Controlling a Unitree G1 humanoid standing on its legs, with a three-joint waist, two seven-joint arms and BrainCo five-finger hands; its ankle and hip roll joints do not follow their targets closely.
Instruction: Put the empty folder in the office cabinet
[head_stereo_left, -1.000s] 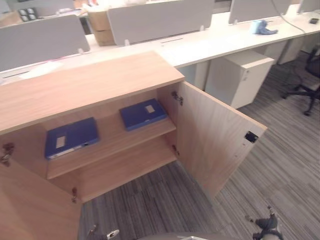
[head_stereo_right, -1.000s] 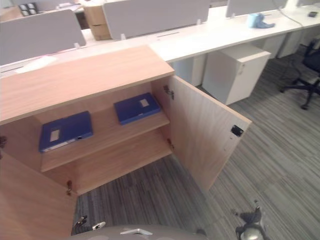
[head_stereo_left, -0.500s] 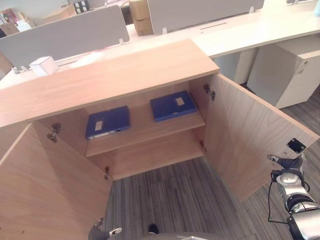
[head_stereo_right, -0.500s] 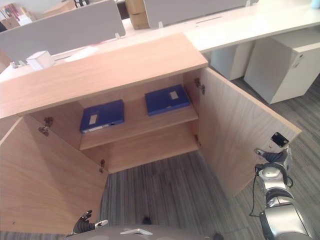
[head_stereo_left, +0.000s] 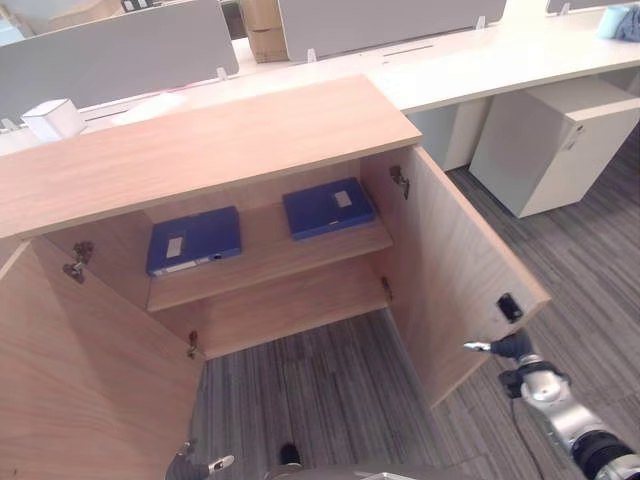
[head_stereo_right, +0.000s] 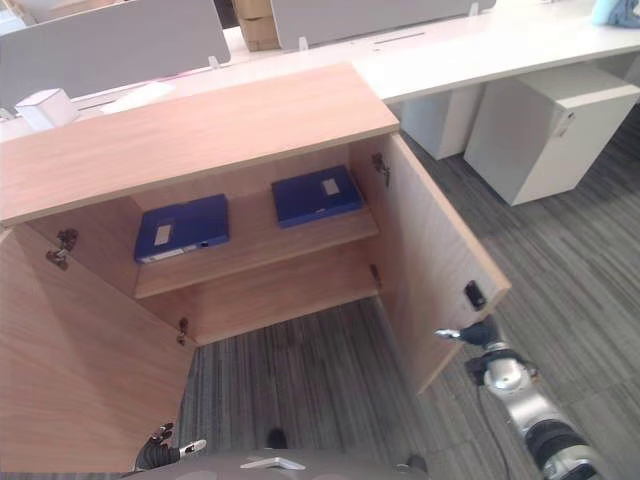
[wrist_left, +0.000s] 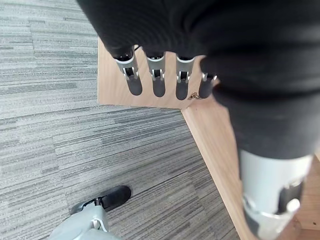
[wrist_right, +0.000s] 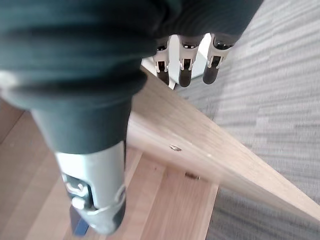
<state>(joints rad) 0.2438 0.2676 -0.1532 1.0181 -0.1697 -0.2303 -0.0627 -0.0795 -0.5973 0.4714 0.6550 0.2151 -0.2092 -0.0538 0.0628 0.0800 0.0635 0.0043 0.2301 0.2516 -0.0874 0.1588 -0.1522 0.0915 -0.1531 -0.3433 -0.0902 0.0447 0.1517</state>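
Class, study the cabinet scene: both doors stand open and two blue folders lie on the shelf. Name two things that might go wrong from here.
1. The right hand sits at the right door's outer edge, fingers straight; a push may slip off, or swing the door shut hard.
2. The left door stands wide open beside the low left hand; closing the right door alone would leave the cabinet, with its two blue folders, half open.

Grey striped carpet (head_stereo_left: 330, 385) across the floor; a long white desk (head_stereo_left: 520, 65) behind, with grey divider panels (head_stereo_left: 110, 55) standing along it and a white drawer unit (head_stereo_left: 545, 140) tucked under its right end. Cardboard boxes (head_stereo_left: 262, 25) stacked past the panels; a small white box (head_stereo_left: 52, 118) near the desk's left end; something pale blue (head_stereo_right: 615, 12) at the far right of the desk; even light throughout, with no hard shadows.
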